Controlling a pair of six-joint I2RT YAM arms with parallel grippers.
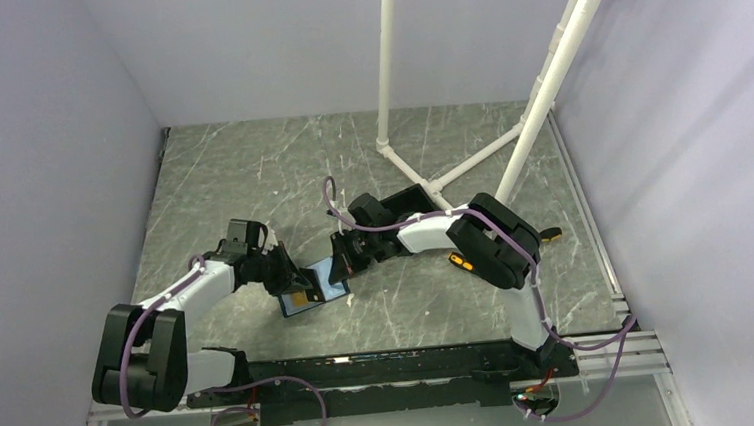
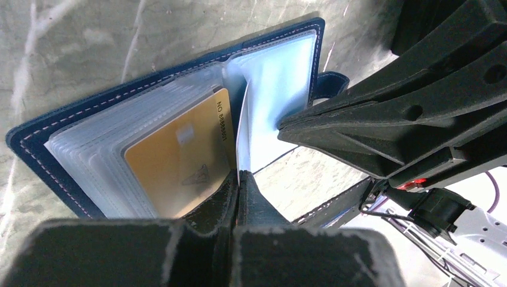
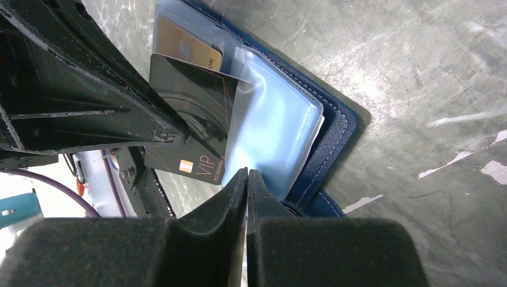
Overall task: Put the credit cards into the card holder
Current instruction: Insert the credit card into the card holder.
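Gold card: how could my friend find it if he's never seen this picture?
Look at the grey marbled table, then the open dark-blue card holder near its middle. The gold card sits in the top clear pocket of the stack on one side. Unlike the black VIP card poking out at the fold, it is shiny gold and tucked inside a pocket.

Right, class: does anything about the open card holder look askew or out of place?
Yes. The dark VIP card sits tilted, mostly sticking out of the card holder, pinched in the left gripper rather than pushed fully in. The gold card lies squarely pocketed.
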